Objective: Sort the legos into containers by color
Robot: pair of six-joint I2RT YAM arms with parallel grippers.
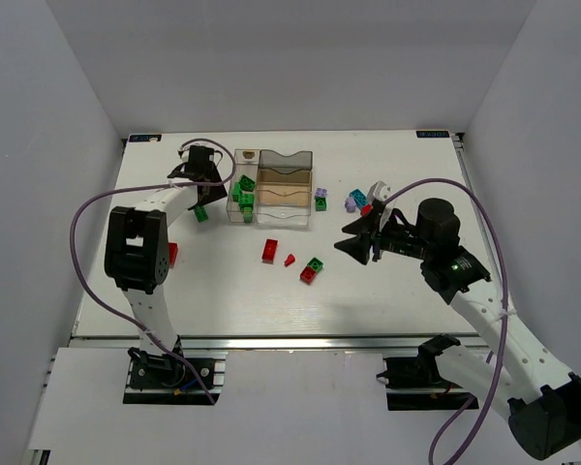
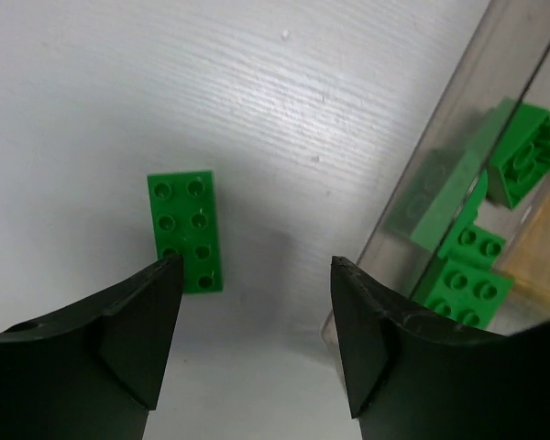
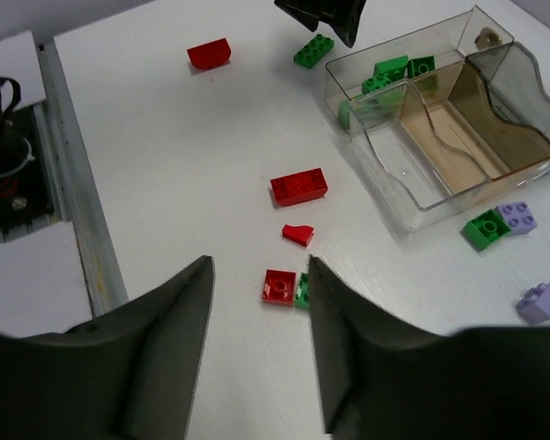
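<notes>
Both arms' fingers (image 2: 128,348) parted, empty, green brick (image 2: 187,229) studs clearest at left wrist

Top overhead, far; left wrist close; right wrist oblique; 3 share tray (image 1: 286,163).

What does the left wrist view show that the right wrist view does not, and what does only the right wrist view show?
Only the left wrist view: a close-up of the flat green brick on the table, and the empty gap between the fingers of the open left gripper.
Only the right wrist view: the red bricks, a lilac brick beside a small green brick, and the open right gripper.
Both: that flat green brick, the left gripper, the clear brown-tinted organizer tray and the green bricks inside it.
</notes>
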